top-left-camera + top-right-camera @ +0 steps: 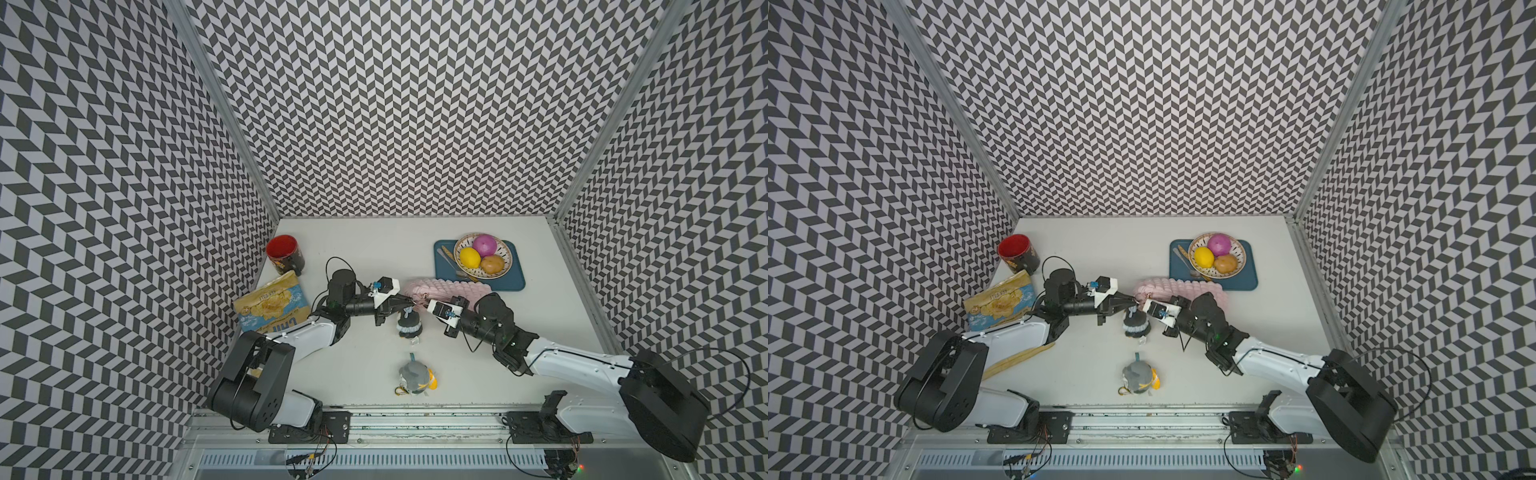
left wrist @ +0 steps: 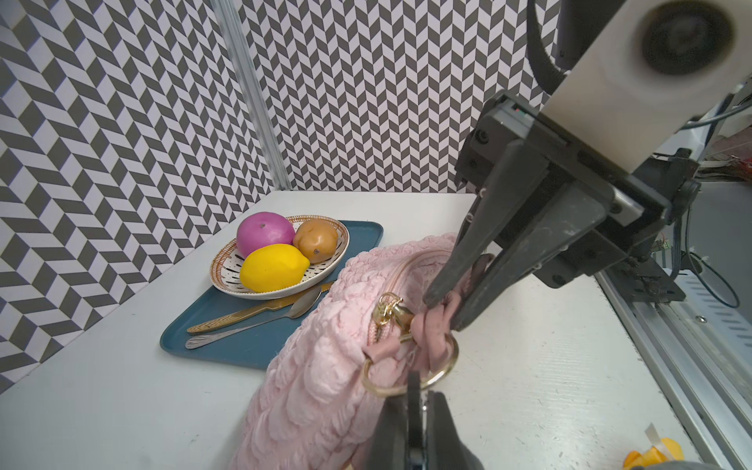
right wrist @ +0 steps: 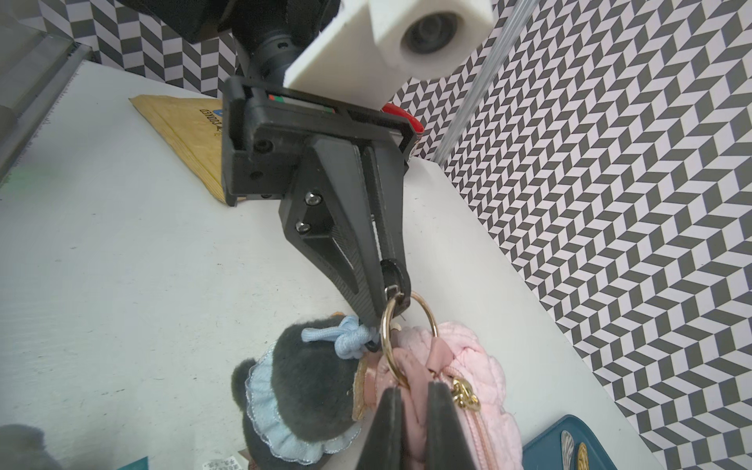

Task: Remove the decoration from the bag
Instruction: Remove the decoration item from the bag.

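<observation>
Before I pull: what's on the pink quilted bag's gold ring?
The gold ring carries the knotted pink cord strap, a pink tab and a black clasp; left fingers hide its latch.

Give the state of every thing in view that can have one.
left gripper: shut on the black clasp
right gripper: shut on the pink cord strap
grey plush charm: attached to the gold ring
bag: resting on the table, zipper closed
second plush charm: loose on the table
red mug: upright
</observation>
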Action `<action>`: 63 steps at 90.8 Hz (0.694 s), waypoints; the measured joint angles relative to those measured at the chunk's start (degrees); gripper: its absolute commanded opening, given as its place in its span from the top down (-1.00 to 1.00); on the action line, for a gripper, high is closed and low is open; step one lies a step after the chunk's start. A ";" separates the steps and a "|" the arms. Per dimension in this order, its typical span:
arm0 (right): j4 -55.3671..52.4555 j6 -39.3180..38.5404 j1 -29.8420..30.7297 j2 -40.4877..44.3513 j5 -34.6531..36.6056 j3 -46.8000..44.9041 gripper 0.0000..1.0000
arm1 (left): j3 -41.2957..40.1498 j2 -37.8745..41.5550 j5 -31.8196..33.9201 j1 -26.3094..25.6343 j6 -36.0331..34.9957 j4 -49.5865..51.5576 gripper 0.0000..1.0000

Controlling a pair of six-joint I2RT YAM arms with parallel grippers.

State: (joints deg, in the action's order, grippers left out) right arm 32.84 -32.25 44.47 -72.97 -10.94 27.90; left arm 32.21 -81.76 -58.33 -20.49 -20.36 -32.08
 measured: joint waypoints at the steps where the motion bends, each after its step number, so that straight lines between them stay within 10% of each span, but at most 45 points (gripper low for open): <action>1: 0.09 0.07 0.00 -0.09 0.00 0.00 1.00 | -0.07 0.00 0.02 0.02 0.09 -0.09 0.86; 63: 1.51 -1.42 3.34 -6.69 6.86 0.00 1.00 | -2.32 -1.31 1.11 1.55 4.59 -5.49 1.00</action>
State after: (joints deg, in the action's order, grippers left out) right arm 34.35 -33.67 47.81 -79.66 -4.08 27.90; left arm 29.89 -83.07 -57.21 -18.94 -15.77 -37.56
